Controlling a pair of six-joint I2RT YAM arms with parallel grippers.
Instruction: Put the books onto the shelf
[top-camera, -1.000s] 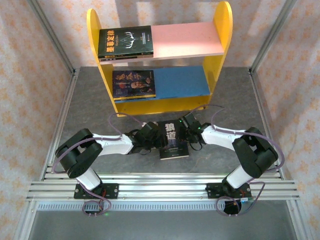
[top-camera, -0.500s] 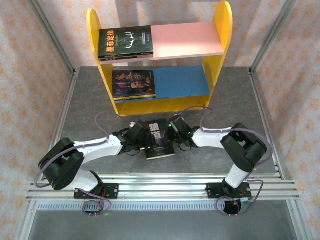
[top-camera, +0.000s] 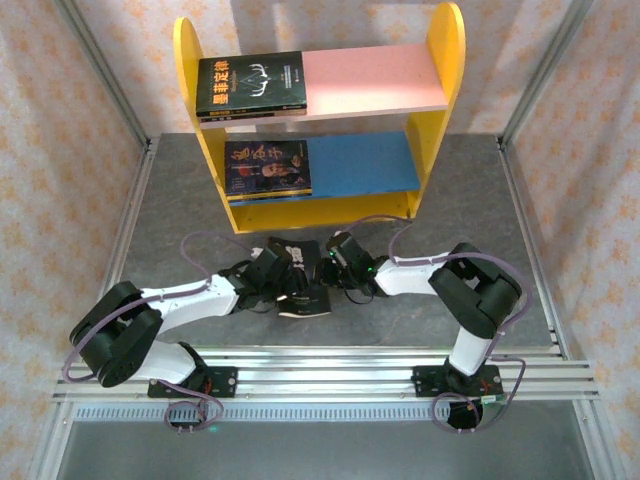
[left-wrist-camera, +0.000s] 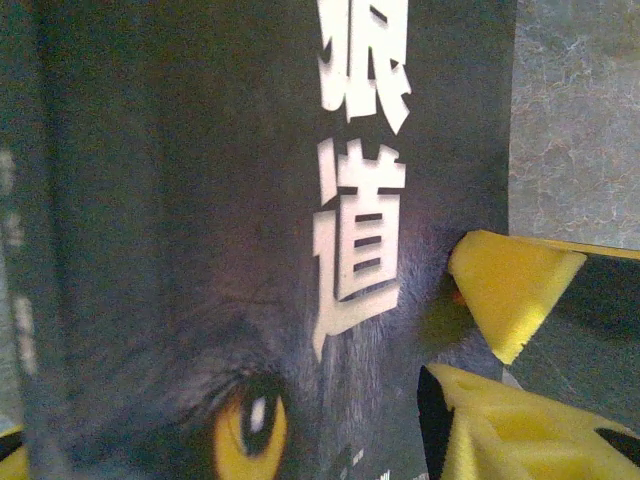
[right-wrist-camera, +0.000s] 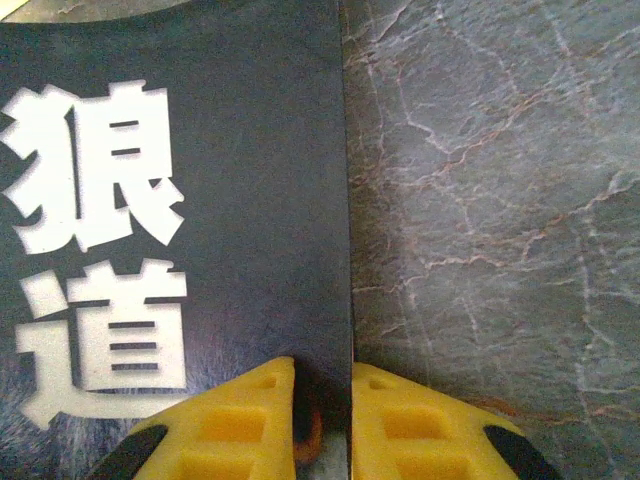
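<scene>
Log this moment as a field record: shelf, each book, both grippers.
shelf: upright at the far side of the table
pink board: dark book lying at its left end
blue board: portrait book lying at its left end
third book: dark cover, white characters, off the shelf, between the arms
right gripper: fingers closed astride the third book's right edge
left gripper: at the third book's left side, grip unclear

You're looking at left arm (top-camera: 185, 297), right arm (top-camera: 412, 277): white links, black joints, purple cables (top-camera: 186, 250) looping; yellow pocketed fingers (right-wrist-camera: 225, 425) showing at 6 o'clock.
</scene>
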